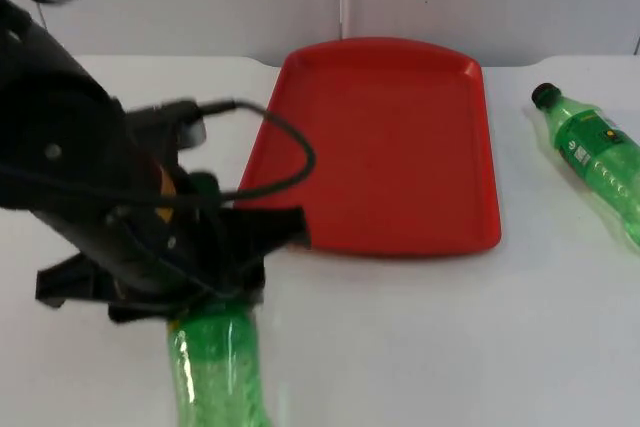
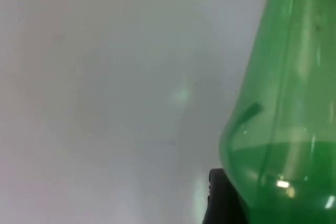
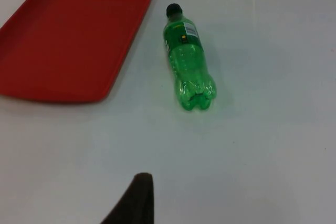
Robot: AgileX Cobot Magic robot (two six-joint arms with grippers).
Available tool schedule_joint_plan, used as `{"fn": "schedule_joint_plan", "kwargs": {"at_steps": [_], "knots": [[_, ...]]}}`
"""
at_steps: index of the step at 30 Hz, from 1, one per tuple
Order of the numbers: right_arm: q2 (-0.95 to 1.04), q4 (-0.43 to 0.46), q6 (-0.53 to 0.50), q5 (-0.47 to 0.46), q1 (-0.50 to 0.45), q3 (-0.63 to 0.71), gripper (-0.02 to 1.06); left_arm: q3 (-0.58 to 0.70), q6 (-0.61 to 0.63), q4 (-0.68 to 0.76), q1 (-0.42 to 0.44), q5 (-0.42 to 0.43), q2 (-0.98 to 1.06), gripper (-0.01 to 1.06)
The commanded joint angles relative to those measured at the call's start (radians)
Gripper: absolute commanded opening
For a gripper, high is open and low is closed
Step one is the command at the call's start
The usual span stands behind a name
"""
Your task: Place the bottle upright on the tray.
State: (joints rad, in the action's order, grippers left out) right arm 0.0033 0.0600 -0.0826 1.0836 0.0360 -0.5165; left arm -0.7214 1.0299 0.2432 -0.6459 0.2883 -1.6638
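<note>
The near green bottle (image 1: 215, 367) is being lifted off the white table (image 1: 420, 347) in front of the red tray (image 1: 385, 147), its neck end in the left gripper (image 1: 205, 297). Those fingers have clamped. A second bottle (image 3: 188, 61) lies flat beside the tray, where the right arm waits. The tray holds nothing: carrying and standing upright remain.

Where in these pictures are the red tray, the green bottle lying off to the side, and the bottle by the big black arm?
Red tray (image 1: 385, 162), top view, on its bare floor.
Lying green bottle (image 3: 188, 59), right wrist view, mid-body.
Bottle at the left gripper (image 1: 215, 367), top view, on its green body.
</note>
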Motion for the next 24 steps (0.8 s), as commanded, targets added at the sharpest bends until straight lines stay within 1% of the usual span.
{"fn": "schedule_joint_plan", "kwargs": {"at_steps": [1, 5, 7, 10, 11, 12, 13, 15, 16, 19, 22, 23, 24], "knots": [[-0.003, 0.001, 0.0, -0.004, -0.005, 0.0, 1.05, -0.003, 0.007, 0.034, -0.005, -0.034, 0.053, 0.0], [-0.003, 0.001, 0.0, -0.004, -0.005, 0.0, 1.05, -0.007, 0.007, 0.146, -0.005, -0.1, 0.172, 0.0], [-0.003, 0.001, 0.0, -0.004, -0.005, 0.0, 1.05, -0.012, 0.007, 0.165, -0.005, -0.104, 0.194, 0.0], [-0.003, 0.001, 0.0, -0.004, -0.005, 0.0, 1.05, -0.045, 0.007, 0.249, -0.005, -0.105, 0.238, 0.0], [-0.003, 0.001, 0.0, -0.004, -0.005, 0.0, 1.05, -0.064, 0.007, 0.278, -0.005, -0.088, 0.244, 0.0], [-0.003, 0.001, 0.0, -0.004, -0.005, 0.0, 1.05, -0.064, 0.007, 0.278, -0.005, -0.088, 0.244, 0.0], [-0.003, 0.001, 0.0, -0.004, -0.005, 0.0, 1.05, -0.083, 0.007, 0.32, -0.005, -0.071, 0.247, 0.0], [-0.003, 0.001, 0.0, -0.004, -0.005, 0.0, 1.05, -0.137, 0.007, 0.382, -0.005, -0.015, 0.247, 0.0], [-0.003, 0.001, 0.0, -0.004, -0.005, 0.0, 1.05, -0.137, 0.007, 0.382, -0.005, -0.015, 0.247, 0.0], [-0.003, 0.001, 0.0, -0.004, -0.005, 0.0, 1.05, -0.206, 0.007, 0.494, -0.005, 0.029, 0.247, 0.0], [-0.003, 0.001, 0.0, -0.004, -0.005, 0.0, 1.05, -0.266, 0.048, 0.606, -0.005, 0.036, 0.247, 0.0], [-0.003, 0.001, 0.0, -0.004, -0.005, 0.0, 1.05, -0.266, 0.048, 0.606, -0.005, 0.036, 0.247, 0.0], [-0.003, 0.001, 0.0, -0.004, -0.005, 0.0, 1.05, -0.284, 0.081, 0.656, -0.005, 0.036, 0.247, 0.0]]}}
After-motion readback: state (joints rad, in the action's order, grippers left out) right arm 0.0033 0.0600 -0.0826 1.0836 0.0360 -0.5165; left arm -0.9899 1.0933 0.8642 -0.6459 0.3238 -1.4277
